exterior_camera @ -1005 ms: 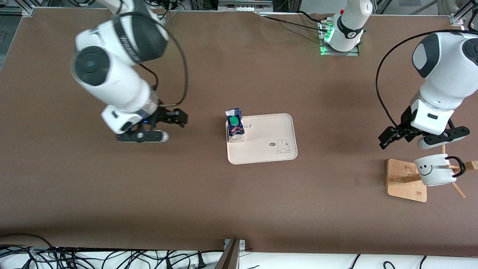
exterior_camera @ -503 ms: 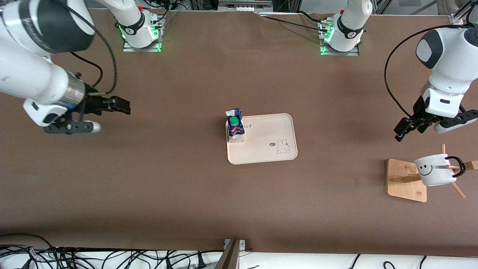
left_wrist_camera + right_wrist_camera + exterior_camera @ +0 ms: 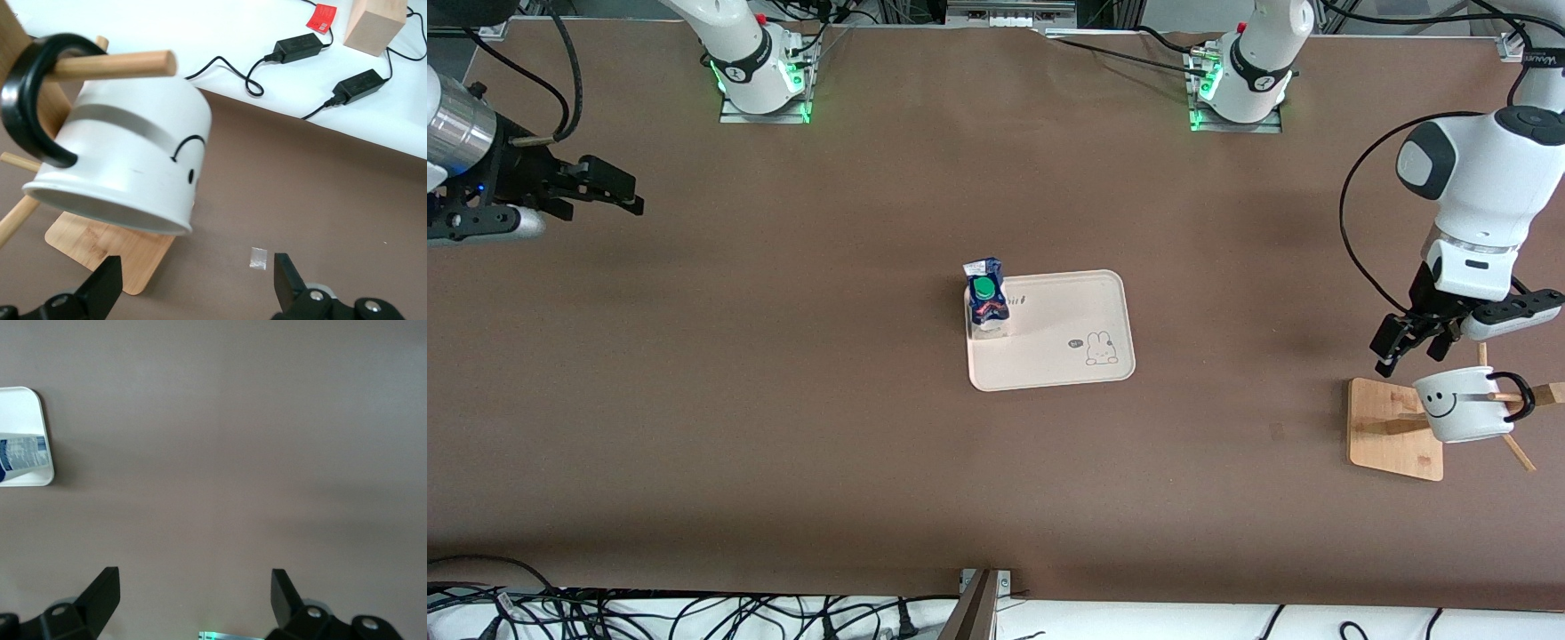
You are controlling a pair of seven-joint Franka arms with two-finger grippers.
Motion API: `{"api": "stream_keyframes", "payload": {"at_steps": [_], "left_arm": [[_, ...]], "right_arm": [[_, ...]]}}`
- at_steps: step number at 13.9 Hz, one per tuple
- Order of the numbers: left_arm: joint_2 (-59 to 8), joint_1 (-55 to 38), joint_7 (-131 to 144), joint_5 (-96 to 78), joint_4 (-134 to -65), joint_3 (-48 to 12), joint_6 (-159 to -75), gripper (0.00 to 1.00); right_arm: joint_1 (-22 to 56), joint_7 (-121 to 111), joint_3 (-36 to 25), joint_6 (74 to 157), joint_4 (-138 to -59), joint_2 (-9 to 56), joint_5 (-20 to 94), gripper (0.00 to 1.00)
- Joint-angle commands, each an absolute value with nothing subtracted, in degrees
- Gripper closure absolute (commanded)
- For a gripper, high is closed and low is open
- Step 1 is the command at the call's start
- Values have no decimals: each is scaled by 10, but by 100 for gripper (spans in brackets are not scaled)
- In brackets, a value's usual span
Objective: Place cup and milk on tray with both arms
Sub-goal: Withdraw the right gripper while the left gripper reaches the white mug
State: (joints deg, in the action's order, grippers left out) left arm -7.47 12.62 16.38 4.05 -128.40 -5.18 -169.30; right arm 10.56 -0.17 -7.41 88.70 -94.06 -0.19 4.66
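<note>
The milk (image 3: 986, 300), a blue-and-white carton with a green cap, stands upright on the cream tray (image 3: 1067, 307), at the corner toward the right arm's end. The white smiley cup (image 3: 1458, 407) hangs by its black handle (image 3: 1520, 397) on a peg of a wooden stand. My left gripper (image 3: 1405, 348) is open and empty, just above and beside the cup. In the left wrist view the cup (image 3: 127, 160) takes up the upper left of the frame, ahead of the open left gripper (image 3: 193, 287). My right gripper (image 3: 627, 194) is open and empty, over the right arm's end of the table. The right wrist view shows the tray corner (image 3: 23, 407) and milk (image 3: 23, 457).
The wooden stand base (image 3: 1392, 427) lies under the cup, near the left arm's end of the table; its pegs (image 3: 113, 65) stick out. Cables (image 3: 300, 47) and a wooden block (image 3: 373, 23) lie on a white surface past the table edge.
My right arm has pulled away from the tray to its own end of the table. My left gripper has come down closer to the cup. Milk, tray and cup have not moved.
</note>
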Motion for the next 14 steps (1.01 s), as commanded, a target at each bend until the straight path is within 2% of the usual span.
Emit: {"api": "stream_keyframes", "payload": {"at_steps": [1, 3, 4, 6, 9, 10, 14], "left_arm": [[-86, 140, 153, 57, -1260, -57, -1697, 0], [-120, 134, 153, 57, -1212, -59, -1697, 1], [-129, 132, 153, 57, -1202, -60, -1697, 20], [-130, 131, 153, 57, -1200, -62, -1697, 45], [-131, 130, 152, 58, -1196, -62, -1697, 63], [-131, 131, 152, 58, -1196, -62, -1697, 66], [-120, 137, 104, 58, -1208, -62, -1697, 66]], "right_arm": [[76, -15, -43, 890, -959, -20, 33, 0], [75, -16, -43, 891, -953, -18, 23, 0], [75, -17, -43, 892, -951, -15, 22, 0], [75, -18, -43, 892, -939, -7, 4, 0], [73, -19, -46, 891, -933, -5, 4, 0], [71, -21, -47, 891, -931, -5, 6, 0], [74, -18, -45, 889, -916, 6, -5, 0]]}}
